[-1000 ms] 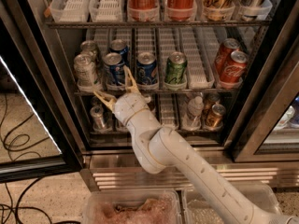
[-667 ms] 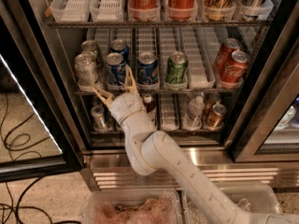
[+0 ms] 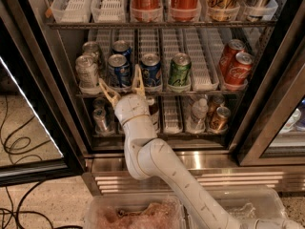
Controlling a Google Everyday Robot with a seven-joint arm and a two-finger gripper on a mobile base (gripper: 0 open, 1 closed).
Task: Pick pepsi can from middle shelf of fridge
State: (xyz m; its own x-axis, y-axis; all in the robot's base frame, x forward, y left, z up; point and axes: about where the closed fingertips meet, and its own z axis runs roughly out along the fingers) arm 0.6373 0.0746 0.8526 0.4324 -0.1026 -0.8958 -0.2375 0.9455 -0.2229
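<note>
Nearest the camera sits a clear plastic bin (image 3: 109,209) holding a crumpled pinkish mass that I cannot identify. From beside it the white arm (image 3: 157,161) rises across the ribbed steel base of the fridge (image 3: 214,162) and into the open door. The claw (image 3: 119,76) is at the front edge of the middle shelf (image 3: 200,93), its two tan fingers spread wide and holding nothing. The pepsi can (image 3: 118,67) stands upright at the front of its white lane, directly ahead of the claw and framed between the fingers. One finger is on its left by the silver cans (image 3: 87,70); the other is in the gap between it and a second blue can (image 3: 151,69) in the next lane. Since the can's long axis is vertical, the coming move is probably a short push straight in, then a close across its sides, and the right finger has little room beside that neighbour. A third blue can (image 3: 122,47) stands behind the target in the same lane. Further right come a green can (image 3: 180,70), a bare lane, then two red Coca-Cola cans (image 3: 236,65). Below are small bottles (image 3: 198,113), and above, the bases of tall red cans (image 3: 185,1).
</note>
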